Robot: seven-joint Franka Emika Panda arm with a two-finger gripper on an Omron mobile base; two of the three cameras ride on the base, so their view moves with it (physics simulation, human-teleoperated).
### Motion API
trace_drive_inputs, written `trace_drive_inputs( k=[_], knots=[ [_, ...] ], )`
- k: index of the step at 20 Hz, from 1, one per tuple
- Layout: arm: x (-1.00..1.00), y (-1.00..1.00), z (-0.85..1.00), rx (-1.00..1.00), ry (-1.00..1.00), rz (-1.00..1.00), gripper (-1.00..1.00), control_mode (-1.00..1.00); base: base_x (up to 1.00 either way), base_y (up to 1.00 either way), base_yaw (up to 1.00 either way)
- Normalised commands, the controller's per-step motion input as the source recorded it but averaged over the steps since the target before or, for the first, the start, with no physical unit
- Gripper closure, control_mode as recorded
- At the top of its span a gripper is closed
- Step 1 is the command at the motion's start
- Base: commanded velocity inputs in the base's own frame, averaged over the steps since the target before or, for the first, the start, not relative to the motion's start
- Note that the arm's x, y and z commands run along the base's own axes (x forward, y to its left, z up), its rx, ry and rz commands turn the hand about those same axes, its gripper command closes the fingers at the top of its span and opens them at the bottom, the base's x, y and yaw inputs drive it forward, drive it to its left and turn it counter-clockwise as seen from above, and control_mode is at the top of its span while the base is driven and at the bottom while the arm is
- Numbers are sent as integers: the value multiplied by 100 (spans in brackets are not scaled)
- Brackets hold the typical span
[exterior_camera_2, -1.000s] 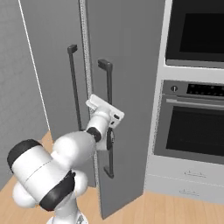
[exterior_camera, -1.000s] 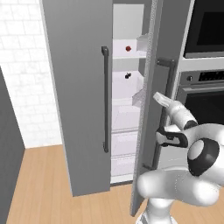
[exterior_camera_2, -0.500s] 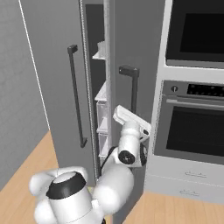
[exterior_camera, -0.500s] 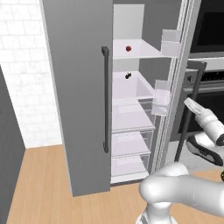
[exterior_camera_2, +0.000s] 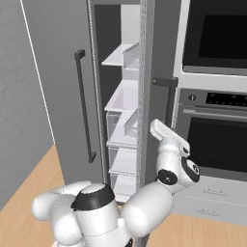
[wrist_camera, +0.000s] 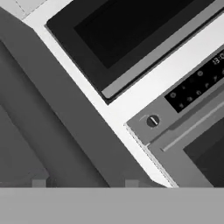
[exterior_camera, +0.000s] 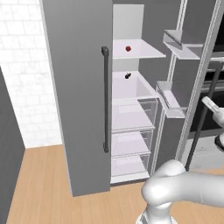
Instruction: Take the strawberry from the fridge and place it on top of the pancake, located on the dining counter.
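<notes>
The claw (wrist_camera: 85,183) shows as two small grey finger tips at the bottom of the hand view, set apart with bare fridge door between them and nothing pinched, so the jaws stand spread. Right in front of it runs the grey edge of the fridge door (wrist_camera: 65,118), and past that, tilted across the hand view, the oven (wrist_camera: 188,127) with its round knob and dark control strip, and above it a second dark glass window.

In the right base view the white arm (exterior_camera_2: 171,157) reaches up beside the open right door, by its dark bar handle (exterior_camera_2: 166,96).

Over to the left base view: the fridge (exterior_camera: 78,96) has its right door swung wide, white shelves on show. There's the strawberry (exterior_camera: 128,48), tiny and bright red, sitting on the upper shelf (exterior_camera: 144,51), well apart from the arm. One shelf down lies a small blackish lump (exterior_camera: 127,76). Door bins (exterior_camera: 175,103) hang on the open door's inner side.
</notes>
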Motion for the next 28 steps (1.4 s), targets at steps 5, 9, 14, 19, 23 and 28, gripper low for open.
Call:
trace_drive_inputs(
  k=[5,9,14,19,23,28],
  knots=[
    [45,-100,-35,15,24,-6,100,-100,0,0,0],
    [10,-100,-18,7,4,-3,100,-100,0,0,0],
    [-12,-80,0,9,1,0,100,-100,0,0,0],
    [100,-99,0,21,11,3,100,-100,0,0,0],
    [-31,-84,18,20,0,7,100,-100,0,0,0],
    [-96,-21,23,7,-12,8,100,-100,0,0,0]
  ],
)
